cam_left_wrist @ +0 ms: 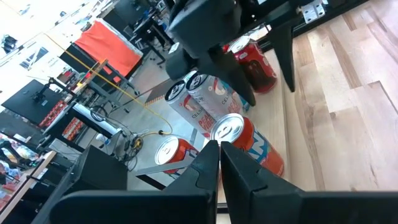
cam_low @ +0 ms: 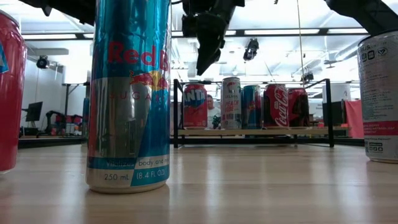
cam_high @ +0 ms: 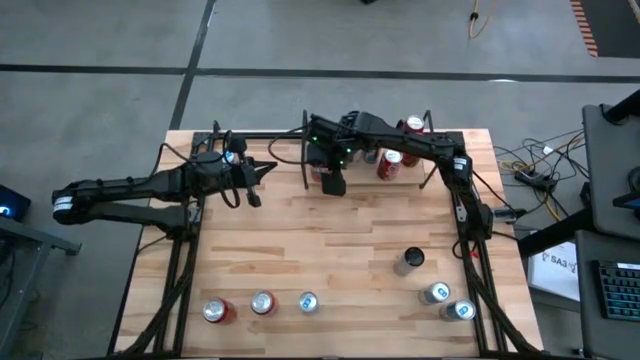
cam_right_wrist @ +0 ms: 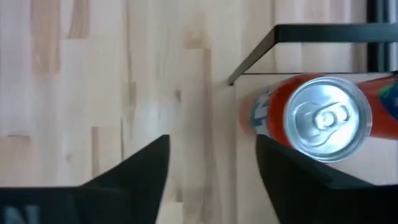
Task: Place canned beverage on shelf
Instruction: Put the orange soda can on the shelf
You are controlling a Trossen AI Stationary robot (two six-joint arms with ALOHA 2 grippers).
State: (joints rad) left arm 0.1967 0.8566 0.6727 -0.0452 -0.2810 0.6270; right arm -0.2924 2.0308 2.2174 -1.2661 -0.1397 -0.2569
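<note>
A: High view. Where does the right gripper [cam_high: 333, 184] stand?

B: At the shelf's [cam_high: 437, 137] left end, along the table's [cam_high: 330, 250] far edge. Its fingers are parted with nothing between them; in the right wrist view bare tabletop shows in the gap, and an orange Fanta can [cam_right_wrist: 323, 118] stands upright just beside one finger, on the shelf board by the black rail's corner.

A: And in the low view?

B: The same gripper hangs above that orange can [cam_low: 194, 106], not touching it. Along the shelf to its right stand a white-and-red can [cam_low: 231, 102], a blue can [cam_low: 251, 106], a Coca-Cola can [cam_low: 275, 105] and a darker red can [cam_low: 298, 107].

A: The left gripper [cam_high: 268, 170]?

B: Closed, fingertips together and empty, held above the table's far left part, pointing toward the shelf. Its wrist view looks past the shut fingers at the shelf cans.

A: What remains on the open table?

B: Near the front edge, a red can [cam_high: 215, 311], a second red can [cam_high: 262, 303] and a Red Bull can [cam_high: 308, 301]; at right, a dark can [cam_high: 410, 260] and two blue-white cans [cam_high: 436, 293] [cam_high: 460, 310]
</note>
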